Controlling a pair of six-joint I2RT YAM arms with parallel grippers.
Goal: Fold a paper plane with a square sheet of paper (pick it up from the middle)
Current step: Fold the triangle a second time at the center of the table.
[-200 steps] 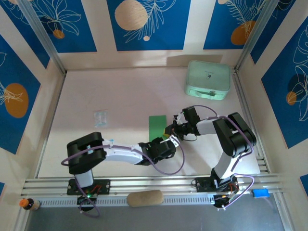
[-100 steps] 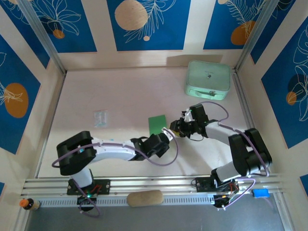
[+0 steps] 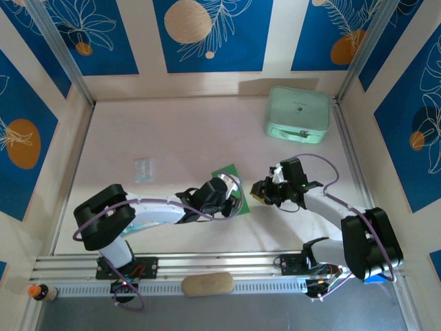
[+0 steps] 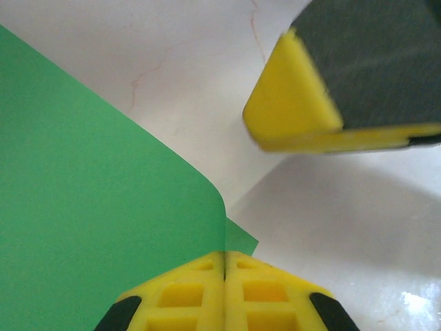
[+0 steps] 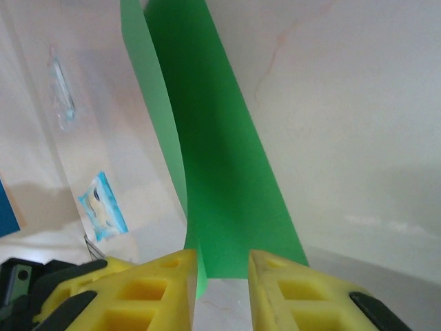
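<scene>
The square sheet of paper (image 3: 226,174) is bright green and lies at mid-table, tilted, with its near part under my left gripper (image 3: 236,198). In the left wrist view the sheet (image 4: 89,207) curls up into the left gripper (image 4: 224,262), whose jaws are shut on its corner. My right gripper (image 3: 258,192) hovers just right of the sheet. In the right wrist view the paper (image 5: 207,138) stands up in a fold, and my right gripper (image 5: 222,265) is open with the paper's near edge beyond its fingertips. One right finger (image 4: 331,83) appears in the left wrist view.
A pale mint-green case (image 3: 298,114) stands at the back right. A small clear packet with blue print (image 3: 143,169) lies left of the sheet, and the same packet (image 5: 103,210) appears beyond my right fingers. Frame rails line the table's sides.
My left gripper has closed on the sheet's near corner. My right gripper has opened and drawn back to the right. The sheet now sits tilted and lifted.
</scene>
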